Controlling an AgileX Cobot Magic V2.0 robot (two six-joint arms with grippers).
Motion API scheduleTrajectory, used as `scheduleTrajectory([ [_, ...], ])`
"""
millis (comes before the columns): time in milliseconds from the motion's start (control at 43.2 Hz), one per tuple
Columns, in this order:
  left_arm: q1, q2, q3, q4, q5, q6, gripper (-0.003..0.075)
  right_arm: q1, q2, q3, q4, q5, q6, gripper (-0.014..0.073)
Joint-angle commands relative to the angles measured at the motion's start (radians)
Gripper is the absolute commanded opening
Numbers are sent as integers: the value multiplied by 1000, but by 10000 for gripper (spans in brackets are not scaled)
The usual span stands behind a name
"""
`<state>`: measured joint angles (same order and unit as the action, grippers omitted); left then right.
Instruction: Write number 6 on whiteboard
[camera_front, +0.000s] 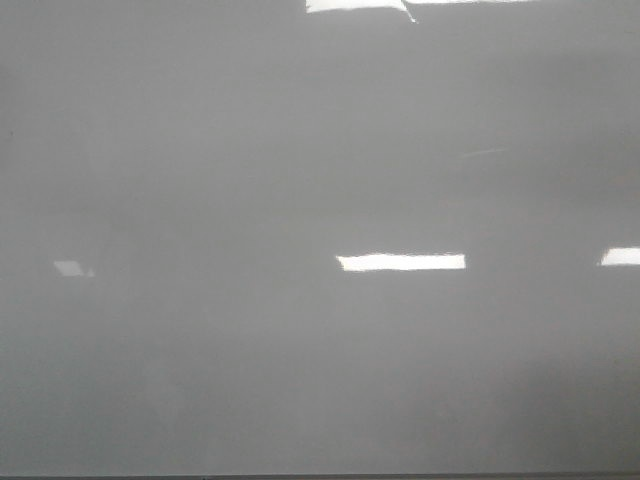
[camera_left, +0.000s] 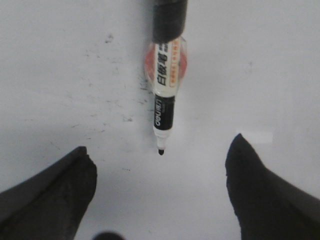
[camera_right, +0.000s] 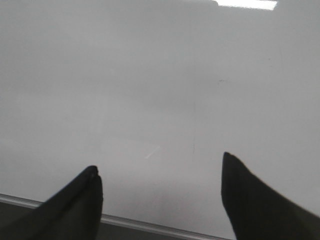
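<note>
The whiteboard (camera_front: 300, 360) fills the front view, grey-white and glossy, with bright rectangular reflections (camera_front: 401, 262) across it and a thin dark edge along the bottom. No drawn 6 can be made out on it in any view. In the left wrist view a marker (camera_left: 165, 75) lies on the board, uncapped, black tip pointing toward the left gripper (camera_left: 160, 185), with faint dark smudges (camera_left: 107, 100) on the surface beside it. The left gripper's two dark fingers (camera_left: 55, 195) stand wide apart and hold nothing; the marker is clear of them. The right gripper (camera_right: 160, 192) is likewise spread and empty, over bare board near its metal rim (camera_right: 140, 223).
</note>
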<state>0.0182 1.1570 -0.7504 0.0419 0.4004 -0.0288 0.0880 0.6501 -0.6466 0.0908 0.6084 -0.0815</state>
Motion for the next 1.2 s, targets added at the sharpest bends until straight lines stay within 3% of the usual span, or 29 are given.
scheduleTrajectory([
  [0,12,25,-29,-14,-124,-17,519,2,4,-27,4,-77,-12,528],
  [463,14,211,-29,-14,-364,-17,384,2,6,-27,4,-79,-12,528],
  [926,11,251,-29,-14,-417,-17,358,2,6,-27,4,-83,-12,528],
  [1042,6,268,-29,-12,-417,-17,321,2,6,-27,4,-90,-12,528],
  [1181,-3,267,-29,-12,-417,-17,213,2,6,-27,4,-92,-12,528],
])
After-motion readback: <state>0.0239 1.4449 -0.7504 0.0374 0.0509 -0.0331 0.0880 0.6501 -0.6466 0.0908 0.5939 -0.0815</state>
